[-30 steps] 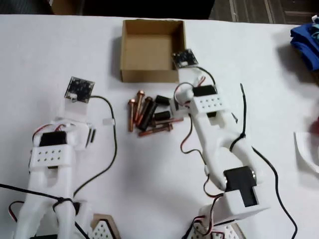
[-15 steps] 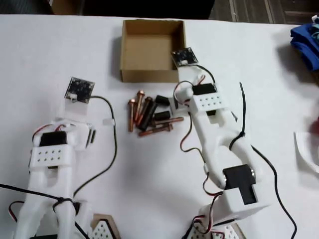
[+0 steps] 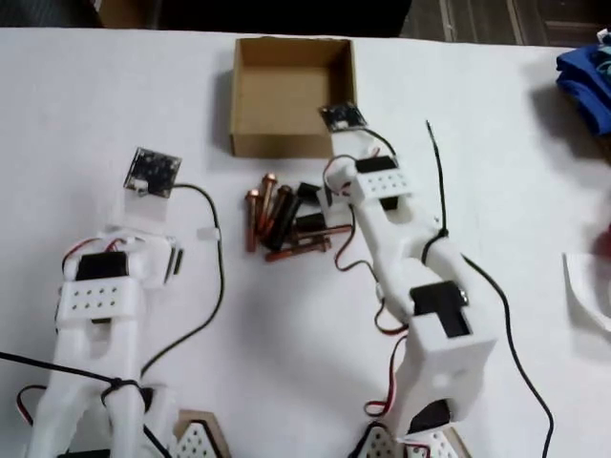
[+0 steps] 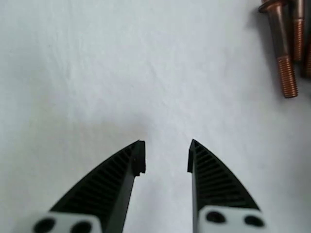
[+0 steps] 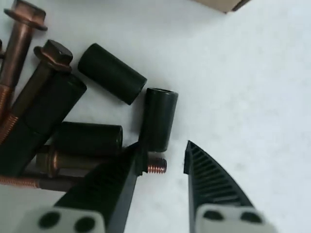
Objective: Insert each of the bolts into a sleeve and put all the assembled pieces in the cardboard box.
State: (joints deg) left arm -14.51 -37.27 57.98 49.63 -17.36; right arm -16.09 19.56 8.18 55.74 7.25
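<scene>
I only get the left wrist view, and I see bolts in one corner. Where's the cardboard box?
Observer: In the high view, the cardboard box sits beyond the bolts, by the far edge of the table.
Operator: Is anything inside?
Observer: No, it holds nothing.
Operator: And the right tool, what's it doing?
Observer: It's open, low over the bolts, right beside a black sleeve.

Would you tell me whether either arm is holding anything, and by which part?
Nothing is held. The right gripper has open jaws around the threaded tip of a bolt; the left gripper is open over bare table.
</scene>
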